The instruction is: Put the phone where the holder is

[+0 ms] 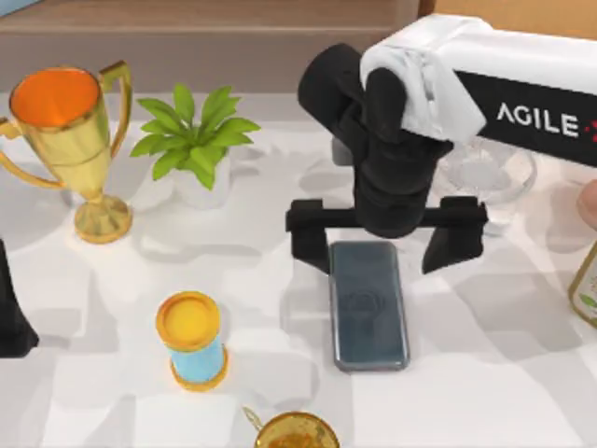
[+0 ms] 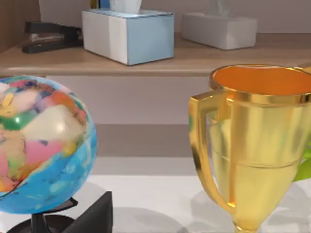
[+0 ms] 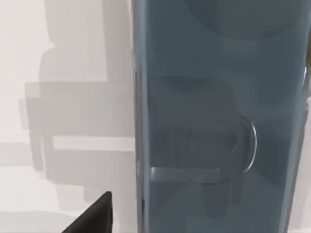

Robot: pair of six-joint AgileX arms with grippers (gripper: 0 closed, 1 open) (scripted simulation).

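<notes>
The flat dark grey glossy phone (image 1: 368, 305) with rounded corners is laid flat on the white table (image 1: 485, 373), a little right of centre, its long side running away from the near edge. In the right wrist view the same slab (image 3: 214, 121) is seen close from above. The right gripper (image 1: 386, 245) is held just over the phone's far end, its two black fingers (image 1: 311, 238) spread wide apart, one to each side and clear of the slab. A yellow-topped blue spool (image 1: 192, 339) is found to the left of the phone, with a green potted plant (image 1: 194, 140) and a gold trophy (image 1: 70, 140) farther back. The left gripper (image 1: 11, 308) is parked at the table's left edge; whether its fingers are apart cannot be told.
</notes>
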